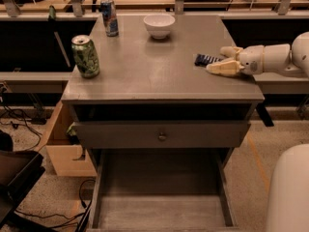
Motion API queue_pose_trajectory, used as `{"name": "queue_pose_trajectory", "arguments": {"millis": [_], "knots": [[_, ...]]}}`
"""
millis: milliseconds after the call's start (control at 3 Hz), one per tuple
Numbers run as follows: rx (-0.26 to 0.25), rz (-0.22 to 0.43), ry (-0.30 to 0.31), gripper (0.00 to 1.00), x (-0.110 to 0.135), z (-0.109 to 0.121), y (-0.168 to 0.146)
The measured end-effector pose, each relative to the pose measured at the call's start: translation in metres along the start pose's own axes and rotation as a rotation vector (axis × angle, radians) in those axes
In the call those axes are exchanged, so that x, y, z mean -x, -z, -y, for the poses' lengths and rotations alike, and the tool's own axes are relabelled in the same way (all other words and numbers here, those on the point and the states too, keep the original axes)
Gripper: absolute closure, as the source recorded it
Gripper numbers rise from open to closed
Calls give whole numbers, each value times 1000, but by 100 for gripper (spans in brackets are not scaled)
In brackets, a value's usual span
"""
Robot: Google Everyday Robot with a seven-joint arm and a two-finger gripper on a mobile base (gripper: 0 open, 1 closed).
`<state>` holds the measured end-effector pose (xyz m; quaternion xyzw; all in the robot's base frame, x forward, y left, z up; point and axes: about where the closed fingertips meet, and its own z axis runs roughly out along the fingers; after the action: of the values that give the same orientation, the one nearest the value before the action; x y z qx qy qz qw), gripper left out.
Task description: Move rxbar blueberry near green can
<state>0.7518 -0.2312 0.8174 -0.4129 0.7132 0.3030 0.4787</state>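
The rxbar blueberry (205,59), a dark navy bar with pale lettering, lies flat on the right side of the grey table top (154,76). My gripper (216,60) comes in from the right at table height. Its two cream fingers (223,68) are closing, one on each side of the bar's right end. The green can (85,56), green and white mottled with a silver top, stands upright near the table's left edge, far from the bar.
A taller blue and silver can (110,17) stands at the back left. A white bowl (159,25) sits at the back centre. A drawer front (161,134) is below the top, with an open pulled-out drawer (161,197) beneath it.
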Motion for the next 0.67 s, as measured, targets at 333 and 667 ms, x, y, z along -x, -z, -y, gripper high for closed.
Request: {"name": "queue_pose_trajectory", "arguments": {"millis": [333,667], "knots": [[1,0,0,100,8,-1,2],[1,0,0,100,8,-1,2]]}}
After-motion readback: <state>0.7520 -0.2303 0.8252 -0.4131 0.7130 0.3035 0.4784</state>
